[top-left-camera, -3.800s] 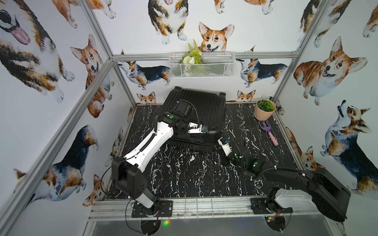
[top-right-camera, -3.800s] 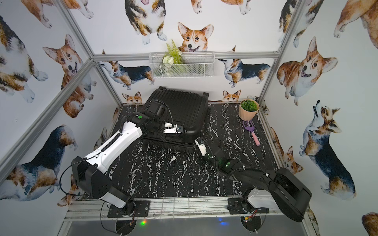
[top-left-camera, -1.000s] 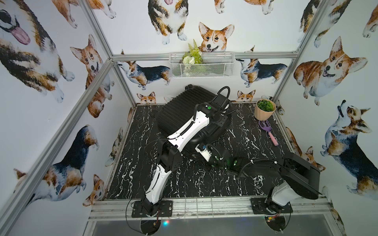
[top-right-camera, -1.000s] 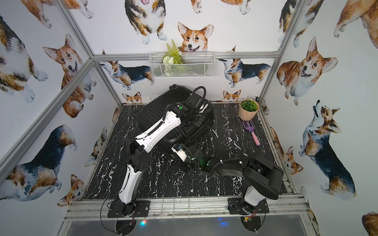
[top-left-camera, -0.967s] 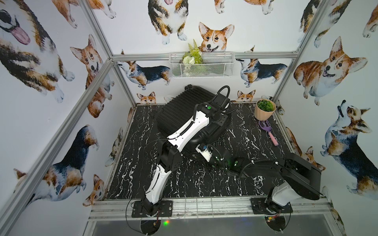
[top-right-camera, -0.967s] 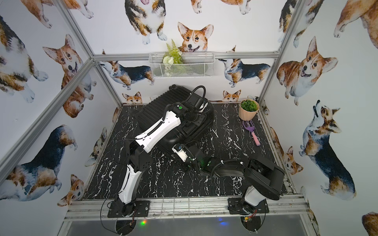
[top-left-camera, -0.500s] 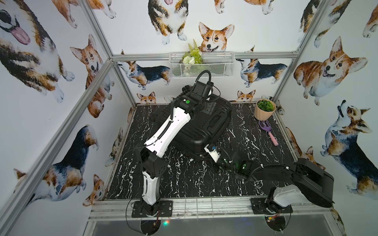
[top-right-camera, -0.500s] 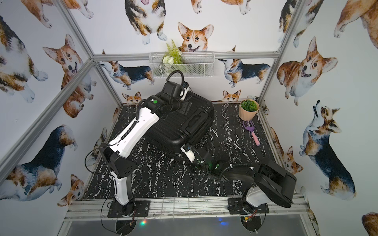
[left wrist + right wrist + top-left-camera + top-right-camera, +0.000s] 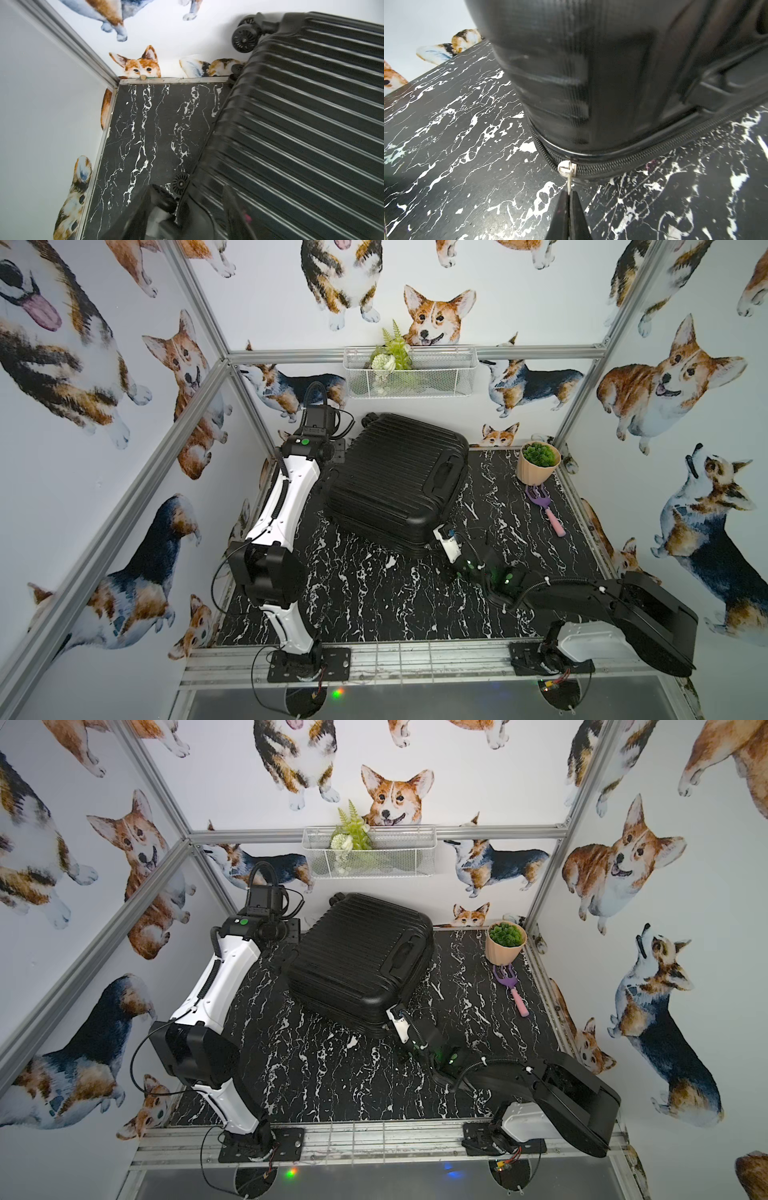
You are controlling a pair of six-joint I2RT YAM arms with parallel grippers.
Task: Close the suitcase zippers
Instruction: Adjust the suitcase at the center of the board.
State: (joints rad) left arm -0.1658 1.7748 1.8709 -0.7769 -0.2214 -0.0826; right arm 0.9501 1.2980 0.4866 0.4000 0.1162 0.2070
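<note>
The black ribbed suitcase [image 9: 395, 485] [image 9: 357, 965] lies flat at the back of the marble table, its side handle [image 9: 442, 475] facing right. My right gripper [image 9: 569, 194] [image 9: 439, 531] sits low at the case's near right corner, shut on the silver pull of a zipper slider [image 9: 566, 168]. The zipper track [image 9: 633, 160] looks joined on one side of the slider and parted on the other. My left gripper [image 9: 190, 191] [image 9: 337, 448] is at the near left corner, its fingers [image 9: 145, 207] apart astride the wheeled corner; blur hides any contact.
A potted green plant [image 9: 538, 462] and a purple-and-pink hand fork [image 9: 544, 506] stand at the back right. A wire basket [image 9: 409, 373] hangs on the back wall. The case's wheels [image 9: 243, 40] almost touch that wall, and the left wall is close to my left arm.
The suitcase has turned on the table. My left arm swung from over the case to its near left corner. My right gripper, still shut on the pull, shifted right.
</note>
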